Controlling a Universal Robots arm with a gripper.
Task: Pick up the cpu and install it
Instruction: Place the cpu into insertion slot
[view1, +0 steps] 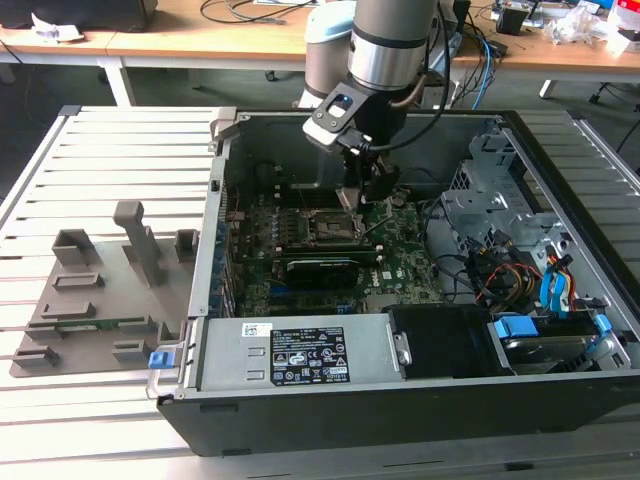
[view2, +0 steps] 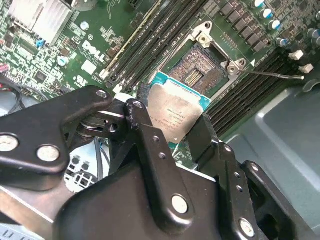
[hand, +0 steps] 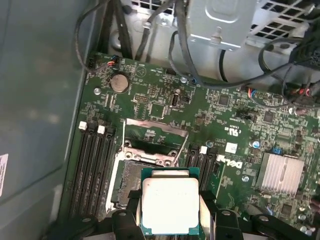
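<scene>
- The opened computer case (view1: 420, 405) lies on a slatted table (view1: 100, 140).
- Its green motherboard (hand: 160, 105) carries the uncovered socket (view2: 197, 75).
- The gripper (view2: 167, 120), fingers closed narrowly, clamps the cpu (hand: 170, 200) by opposite edges, just above the socket.

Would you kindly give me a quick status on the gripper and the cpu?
Gripper shut on cpu. Cpu held near open socket, not seated. Nothing seen in the way.
</scene>
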